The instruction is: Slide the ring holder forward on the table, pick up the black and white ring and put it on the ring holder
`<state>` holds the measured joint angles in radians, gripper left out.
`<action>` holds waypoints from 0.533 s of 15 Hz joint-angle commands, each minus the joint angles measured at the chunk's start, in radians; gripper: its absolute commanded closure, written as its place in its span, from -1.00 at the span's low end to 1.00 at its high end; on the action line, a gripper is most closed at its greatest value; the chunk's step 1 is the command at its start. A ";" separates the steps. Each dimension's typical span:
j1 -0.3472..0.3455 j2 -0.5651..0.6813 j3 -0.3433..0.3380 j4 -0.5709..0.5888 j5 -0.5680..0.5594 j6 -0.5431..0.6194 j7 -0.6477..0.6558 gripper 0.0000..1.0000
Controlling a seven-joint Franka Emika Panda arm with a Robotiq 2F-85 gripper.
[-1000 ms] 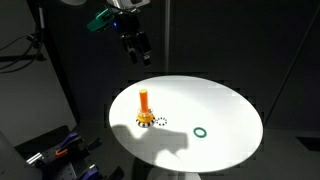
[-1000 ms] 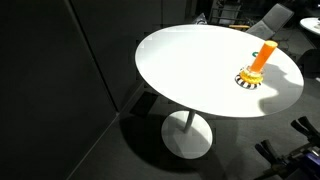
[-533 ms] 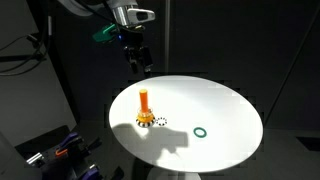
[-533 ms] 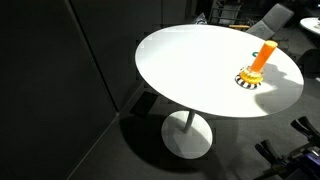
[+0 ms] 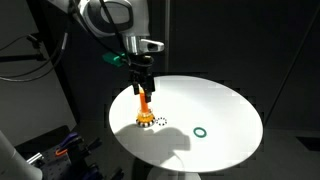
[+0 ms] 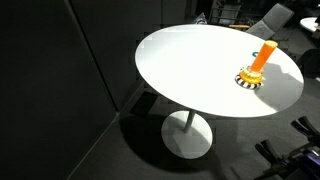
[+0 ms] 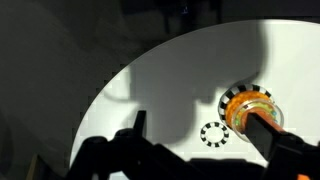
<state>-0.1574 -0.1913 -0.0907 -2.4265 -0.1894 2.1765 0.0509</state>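
Gripper (image 5: 143, 87) over ring holder (image 5: 145, 108), jaws spread, fingers only dark silhouettes in wrist view. Black and white ring (image 7: 212, 133) sits just beside its base.

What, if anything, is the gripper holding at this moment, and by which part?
Nothing is held: the open gripper hangs above the ring holder, while the black and white ring lies loose on the table.

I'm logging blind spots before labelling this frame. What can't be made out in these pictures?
- Gripper: whether it is open or shut is unclear. It is tiny in an exterior view and only a dark silhouette in the wrist view.
- Black and white ring: cannot be made out beside the ring holder in an exterior view, either too small or hidden.
- Green ring: outside the wrist view's frame.
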 commanded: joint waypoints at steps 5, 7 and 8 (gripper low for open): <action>0.005 0.134 -0.036 -0.003 0.035 0.104 -0.051 -1.00; 0.006 0.168 -0.039 0.004 0.068 0.129 -0.080 -1.00; 0.006 0.181 -0.039 0.008 0.080 0.131 -0.093 -1.00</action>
<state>-0.1570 -0.0448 -0.1160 -2.4329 -0.1579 2.2859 0.0169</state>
